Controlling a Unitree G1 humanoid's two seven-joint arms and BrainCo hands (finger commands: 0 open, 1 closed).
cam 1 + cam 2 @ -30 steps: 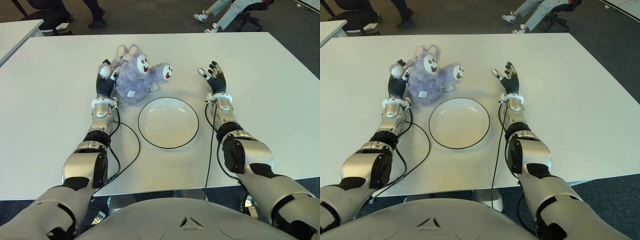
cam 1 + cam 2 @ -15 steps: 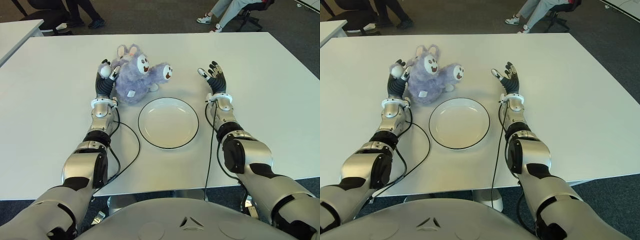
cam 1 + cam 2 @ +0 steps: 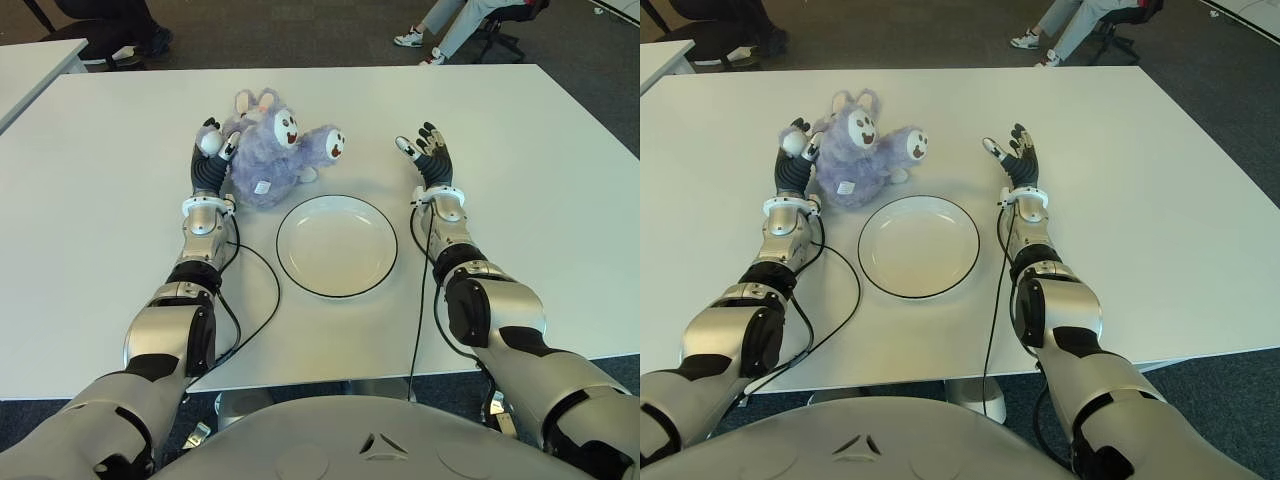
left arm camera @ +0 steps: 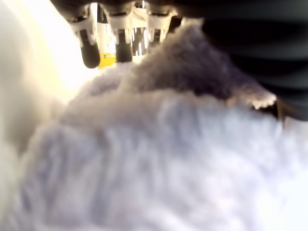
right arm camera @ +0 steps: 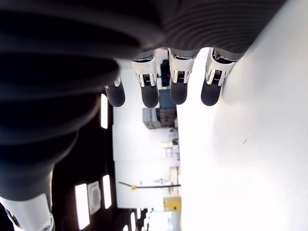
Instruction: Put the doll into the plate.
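The doll (image 3: 272, 150) — a purple plush with white paws — lies on the white surface (image 3: 110, 190), just beyond the far-left rim of the plate (image 3: 337, 246) and touching or nearly touching it. Its long axis runs roughly from far to near, head and ears toward the far left, one white-tipped limb reaching right.

The left robot hand (image 3: 211, 155) is far the nearer one: it stands edge-up against the doll's left flank, so the doll lies immediately to its right, between it and the plate. In its wrist view the fur (image 4: 159, 159) fills nearly everything, with the fingers (image 4: 90, 45) extended over the plush rather than wrapped around it — pressed alongside, not yet a closed grasp, as far as I can judge.

The right robot hand (image 3: 428, 156) shows well to the right of the doll, beyond the plate's far-right edge, fingers spread and holding nothing.

So the coming move probably belongs to the left hand: close on the doll, then carry it a short way right and nearer, over the rim.
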